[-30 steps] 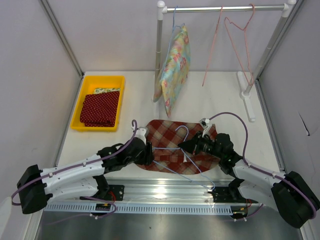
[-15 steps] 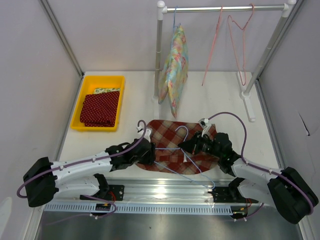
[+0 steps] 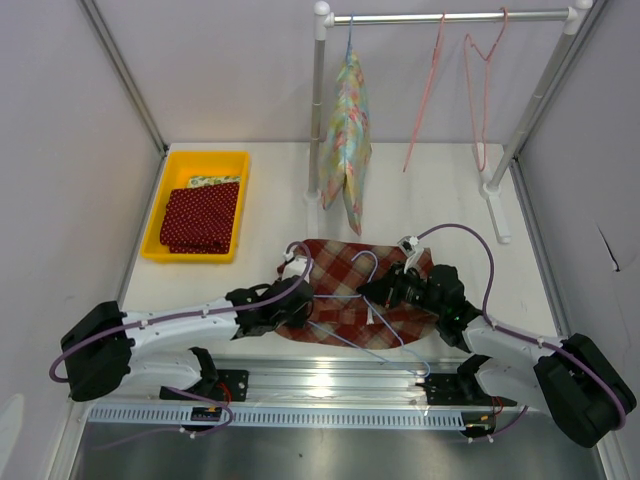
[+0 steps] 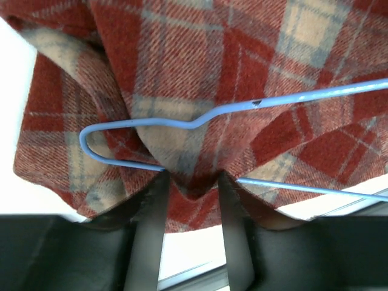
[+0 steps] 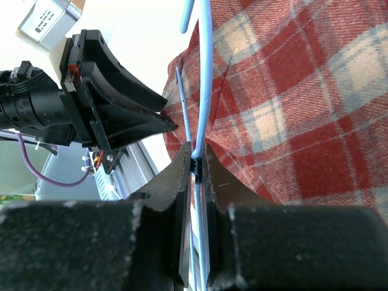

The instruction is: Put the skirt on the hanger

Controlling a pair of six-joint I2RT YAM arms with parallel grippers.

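The red plaid skirt (image 3: 345, 280) lies flat near the table's front edge, with a blue wire hanger (image 3: 367, 264) lying on it. In the left wrist view the hanger's bent end (image 4: 91, 142) rests on the skirt (image 4: 254, 73). My left gripper (image 4: 193, 179) is at the skirt's near left edge (image 3: 298, 306), its fingertips (image 4: 159, 188) closing around a raised fold of the cloth; the lower wire is hidden under that fold. My right gripper (image 5: 195, 159) is shut on the hanger's wire (image 5: 205, 73) over the skirt's right part (image 3: 378, 291).
A yellow tray (image 3: 160, 215) at the left holds a folded red dotted cloth (image 3: 202, 216). At the back stands a rack (image 3: 450, 17) with a floral garment (image 3: 348, 130) and pink hangers (image 3: 482, 90). A metal rail (image 3: 320, 385) runs along the near edge.
My left gripper has lowered at the skirt's edge and its jaws have narrowed around a fold. The floral garment has swung on the rack. The right gripper has stayed put.
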